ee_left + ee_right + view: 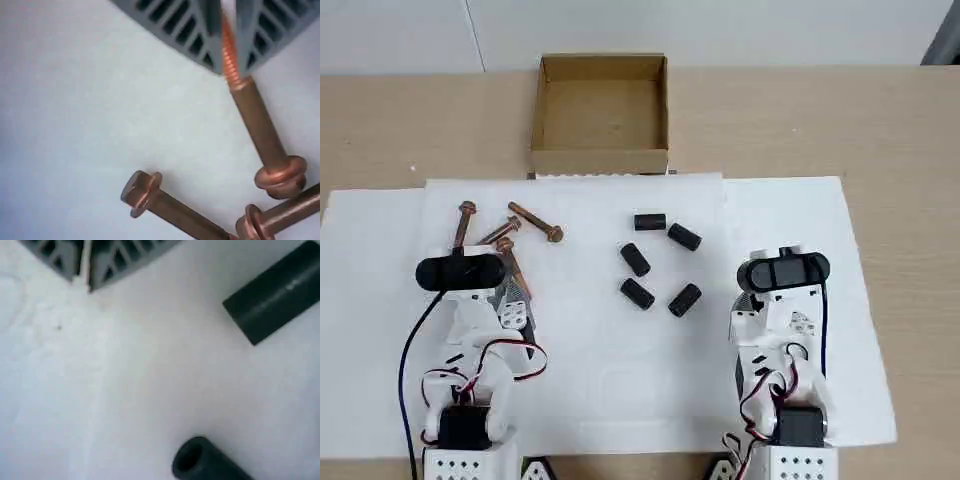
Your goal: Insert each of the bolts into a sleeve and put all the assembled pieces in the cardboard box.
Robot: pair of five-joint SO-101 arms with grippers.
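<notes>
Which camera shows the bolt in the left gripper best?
The left wrist view: the bolt is close up, its threaded end clamped in the left gripper. The high view shows it small, partly hidden under that gripper. The right wrist view faces sleeves instead.

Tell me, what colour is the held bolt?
The bolt is coppery brown, clearest in the left wrist view.

Cardboard box (600, 160) at 12 o'clock on the worktop (880, 120), just behind the paper sheet (590, 380). On the sheet: bolts (535, 222) at 10 o'clock, sleeves (637, 259) clustered at centre, well apart from them. Left arm (470, 330) at 7 o'clock, right arm (780, 320) at 5.
</notes>
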